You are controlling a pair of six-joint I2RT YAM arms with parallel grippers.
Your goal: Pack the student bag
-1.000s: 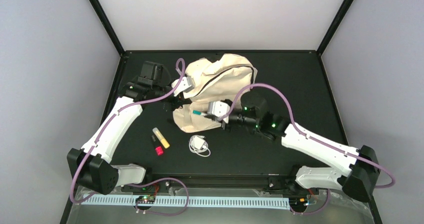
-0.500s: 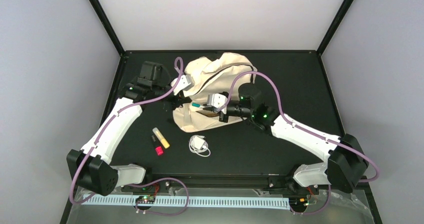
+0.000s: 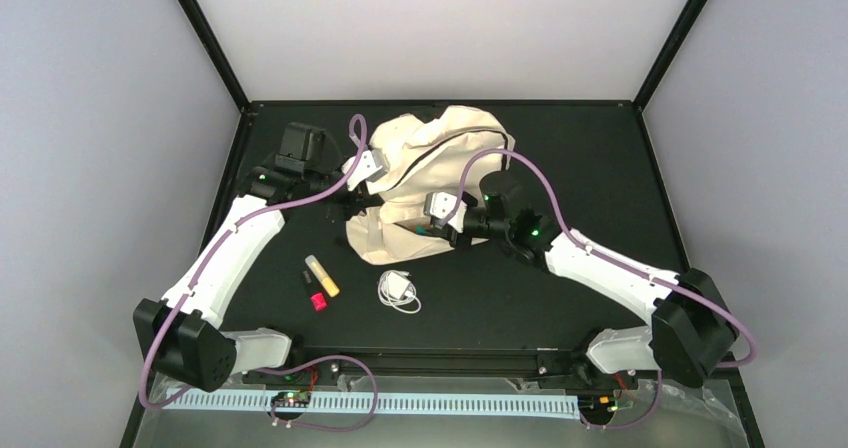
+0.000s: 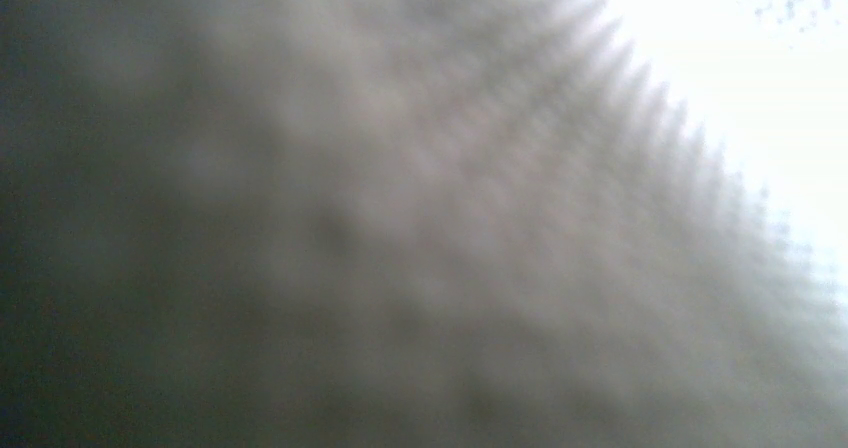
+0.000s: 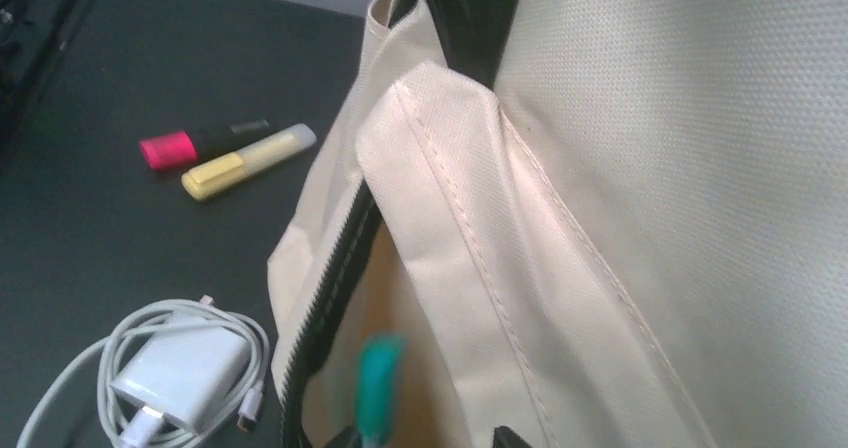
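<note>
The student bag [image 3: 440, 158], a cream fabric backpack, lies at the back middle of the table. Its front pocket's zipper [image 5: 325, 298] gapes open in the right wrist view. My right gripper [image 3: 420, 230] is at that pocket mouth, jaws apart [image 5: 428, 438]. A teal marker [image 5: 378, 383], blurred, stands by the left finger and points into the pocket. My left gripper [image 3: 368, 200] is at the bag's left edge, holding the pocket's fabric up. The left wrist view is filled with blurred fabric, so those fingers are hidden.
On the black table in front of the bag lie a yellow highlighter [image 3: 323, 275], a black marker with a pink cap [image 3: 314, 295] and a white charger with its coiled cable [image 3: 398, 290]. Black frame posts stand at the back corners.
My right gripper has moved slightly right and lower, into the pocket mouth, with the teal marker. Its jaws have come apart. The left arm has stayed put.
</note>
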